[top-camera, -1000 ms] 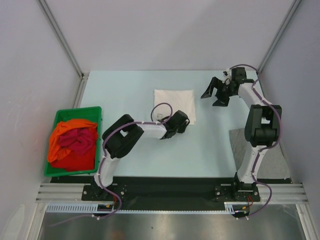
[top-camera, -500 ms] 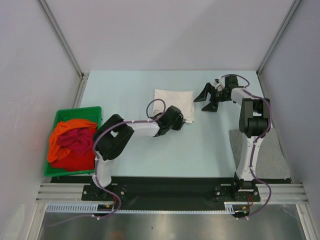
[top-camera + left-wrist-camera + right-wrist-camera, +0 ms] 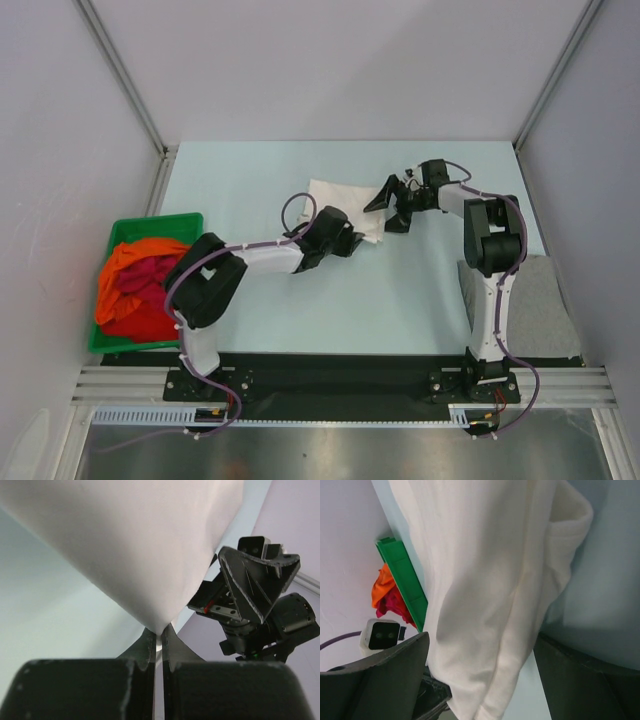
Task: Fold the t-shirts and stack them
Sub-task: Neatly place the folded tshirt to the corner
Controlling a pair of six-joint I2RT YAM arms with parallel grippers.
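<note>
On a pale desk [image 3: 260, 170], a green bin [image 3: 150, 219] well left of the folded white t-shirt [image 3: 340, 197] holds an orange t-shirt [image 3: 125, 262] and a dark red t-shirt [image 3: 155, 282]. A grey t-shirt [image 3: 545, 300] lies to its right. The left fingers [image 3: 142, 652] are clenched on the white t-shirt's corner. The right fingers [image 3: 580, 680] are spread wide astride its edge.

The bench [image 3: 250, 190] has a pale blue-green top, smooth and without pattern. Near its middle, a little toward the far side, lies the white t-shirt [image 3: 340, 200], folded to a small rectangle. Its near corner seems lifted from the surface. At the right edge, toward the near side, a grey t-shirt [image 3: 545, 300] lies flat. The green bin [image 3: 150, 221] stands at the left edge. Whether it rests on the bench or just beside it, I cannot tell.
</note>
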